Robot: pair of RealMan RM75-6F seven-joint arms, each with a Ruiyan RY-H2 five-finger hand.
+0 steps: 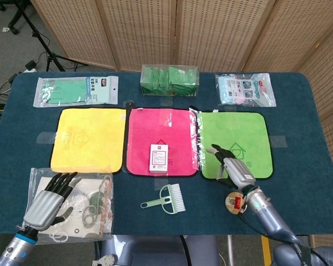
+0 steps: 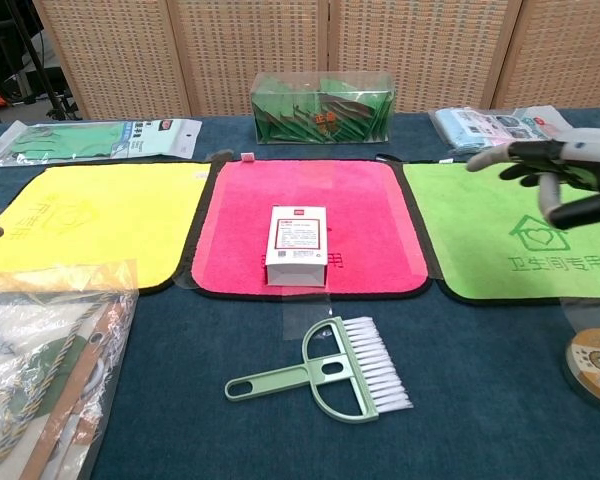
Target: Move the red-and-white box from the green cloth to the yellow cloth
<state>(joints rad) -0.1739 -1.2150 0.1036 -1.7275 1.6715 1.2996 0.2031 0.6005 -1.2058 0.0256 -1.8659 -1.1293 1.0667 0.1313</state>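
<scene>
The red-and-white box lies flat on the pink cloth, near its front edge. Neither hand touches it. The green cloth lies right of the pink one and the yellow cloth lies to its left, both bare. My right hand hovers over the green cloth with its fingers spread and nothing in it. At the front left my left hand hangs over a clear bag, fingers apart and empty.
A green hand brush lies in front of the pink cloth. A clear bag of cords sits front left, a round tin front right. A glove pack, a green packet box and a pouch line the back.
</scene>
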